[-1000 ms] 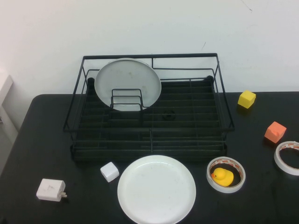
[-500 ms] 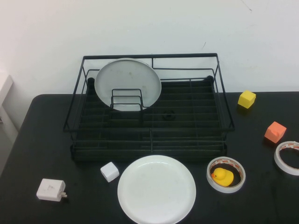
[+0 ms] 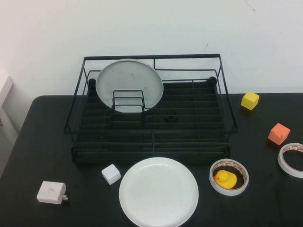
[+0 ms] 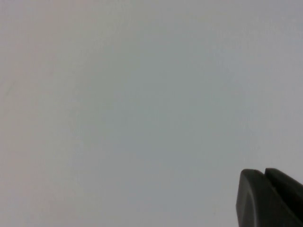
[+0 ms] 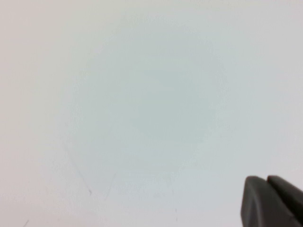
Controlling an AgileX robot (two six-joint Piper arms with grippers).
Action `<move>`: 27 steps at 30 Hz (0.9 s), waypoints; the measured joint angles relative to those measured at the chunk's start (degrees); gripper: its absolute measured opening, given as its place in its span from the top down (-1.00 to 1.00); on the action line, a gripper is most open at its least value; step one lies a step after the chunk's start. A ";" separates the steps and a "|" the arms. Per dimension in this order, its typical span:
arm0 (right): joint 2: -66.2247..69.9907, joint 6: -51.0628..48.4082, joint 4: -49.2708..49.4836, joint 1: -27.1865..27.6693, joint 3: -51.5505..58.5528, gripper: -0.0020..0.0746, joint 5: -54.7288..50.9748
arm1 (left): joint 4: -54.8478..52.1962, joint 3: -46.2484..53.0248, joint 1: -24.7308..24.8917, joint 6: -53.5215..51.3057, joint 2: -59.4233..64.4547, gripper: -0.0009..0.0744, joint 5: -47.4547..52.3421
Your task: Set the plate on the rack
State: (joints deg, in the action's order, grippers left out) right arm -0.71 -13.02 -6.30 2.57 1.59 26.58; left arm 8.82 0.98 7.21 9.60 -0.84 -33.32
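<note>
The bright-white plate (image 3: 158,191) lies flat on the black table, just in front of the rack (image 3: 189,127). The black wire rack stands at the back middle of the table. Neither arm shows in the high view. My left gripper (image 4: 264,172) shows only in the left wrist view, fingertips pressed together, holding nothing, facing a blank pale wall. My right gripper (image 5: 266,179) shows only in the right wrist view, also shut and empty, facing the same kind of wall.
A duller greyish plate (image 3: 129,85) stands upright in the rack's back left. A white cube (image 3: 111,173) and white charger (image 3: 51,192) lie left of the plate. A tape roll with a yellow duck (image 3: 226,178), another tape roll (image 3: 291,160), and orange (image 3: 278,133) and yellow (image 3: 249,100) blocks lie to the right.
</note>
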 joint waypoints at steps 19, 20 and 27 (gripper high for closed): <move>15.24 -0.23 4.77 0.00 -26.41 0.95 -49.75 | 37.22 -19.29 0.00 -43.13 21.17 0.98 37.93; 16.77 -0.23 6.30 0.00 -26.41 0.95 -51.35 | 38.23 -19.29 0.00 -41.99 23.48 0.98 39.90; 30.31 -13.81 27.43 0.00 -26.51 0.95 -58.51 | 48.03 -19.29 0.00 -36.13 41.76 0.98 54.04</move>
State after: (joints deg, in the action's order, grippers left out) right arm 29.60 -26.83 21.13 2.57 -24.92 -31.92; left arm 56.85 -18.31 7.21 -26.53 40.93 20.72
